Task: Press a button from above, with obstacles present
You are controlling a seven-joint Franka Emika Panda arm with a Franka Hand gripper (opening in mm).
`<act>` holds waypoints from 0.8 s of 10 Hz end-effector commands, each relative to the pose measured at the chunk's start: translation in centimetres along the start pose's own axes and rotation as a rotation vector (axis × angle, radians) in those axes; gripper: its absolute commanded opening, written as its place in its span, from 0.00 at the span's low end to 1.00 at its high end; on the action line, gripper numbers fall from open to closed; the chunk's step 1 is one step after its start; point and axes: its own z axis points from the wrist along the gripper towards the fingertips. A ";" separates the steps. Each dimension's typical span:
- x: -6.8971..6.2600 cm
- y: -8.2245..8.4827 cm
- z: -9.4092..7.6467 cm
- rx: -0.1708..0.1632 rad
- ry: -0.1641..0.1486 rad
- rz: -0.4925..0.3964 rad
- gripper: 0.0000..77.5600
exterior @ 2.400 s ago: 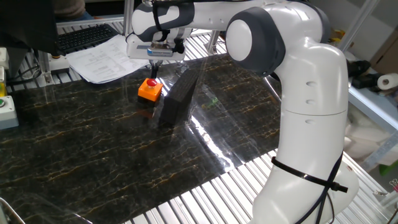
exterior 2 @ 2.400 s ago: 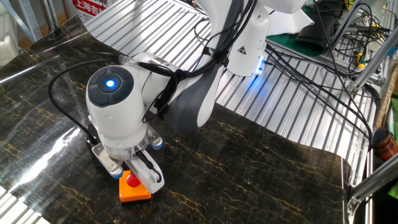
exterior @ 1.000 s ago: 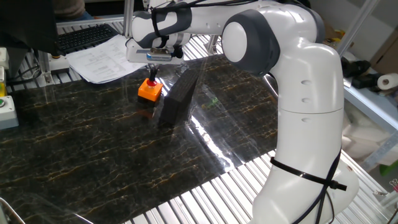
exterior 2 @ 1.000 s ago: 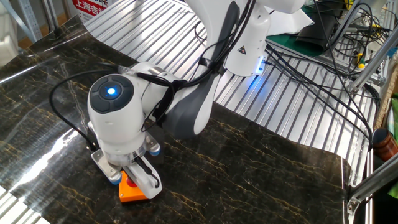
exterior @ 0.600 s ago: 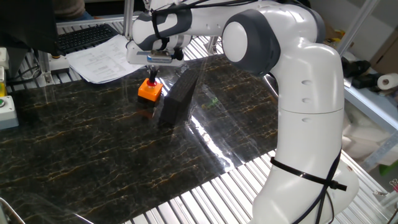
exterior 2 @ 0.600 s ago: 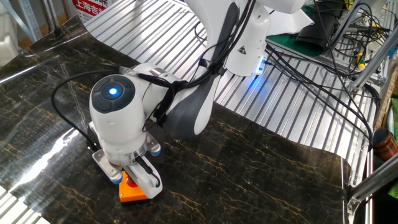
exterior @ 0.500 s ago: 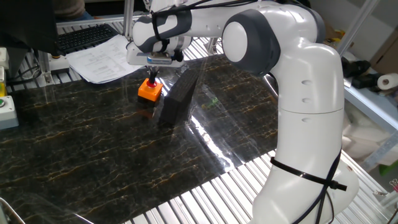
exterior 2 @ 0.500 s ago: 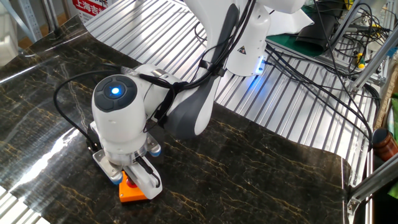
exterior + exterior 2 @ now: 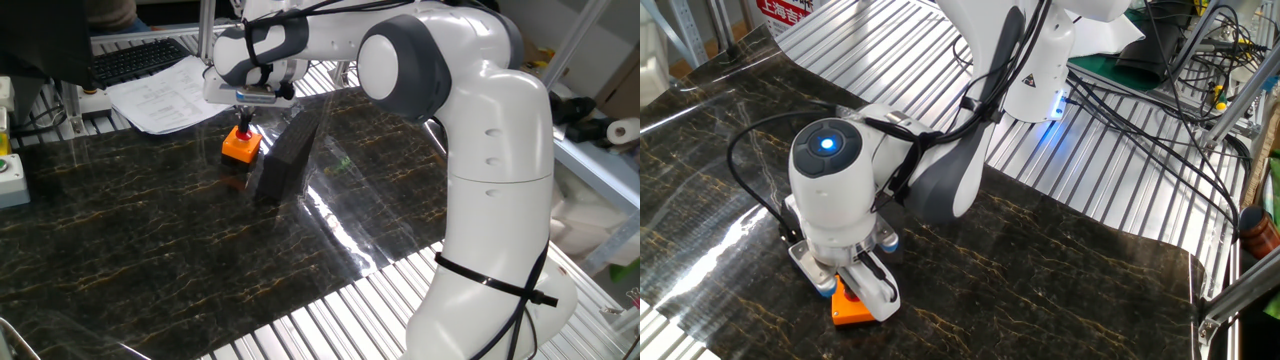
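The orange box (image 9: 240, 149) sits on the dark marble table, left of the dark slab (image 9: 288, 150), which stands on edge. The red button (image 9: 243, 132) shows only as a sliver on top of the box. My gripper (image 9: 245, 123) points straight down over it. The fingertips are together as one dark tip and rest on the button. In the other fixed view the gripper (image 9: 876, 291) covers the button, and only the front of the orange box (image 9: 846, 308) shows. The slab is hidden behind my arm there.
A grey box with a green button (image 9: 8, 172) sits at the table's far left edge. Papers (image 9: 165, 95) and a keyboard (image 9: 135, 58) lie behind the orange box. Ribbed metal flooring (image 9: 330, 310) borders the marble sheet in front.
The gripper has come down and slightly left onto the button, which is now covered. In the last half second it has hardly moved.
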 end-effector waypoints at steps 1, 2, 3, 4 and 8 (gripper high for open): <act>0.8 0.0 0.8 0.013 0.055 0.017 0.00; 0.6 0.0 0.1 0.014 0.058 0.018 0.00; 0.6 0.1 -0.2 0.014 0.058 0.018 0.00; 0.3 0.2 -1.0 0.017 0.058 0.024 0.00; 0.3 0.0 -2.2 0.021 0.065 0.026 0.00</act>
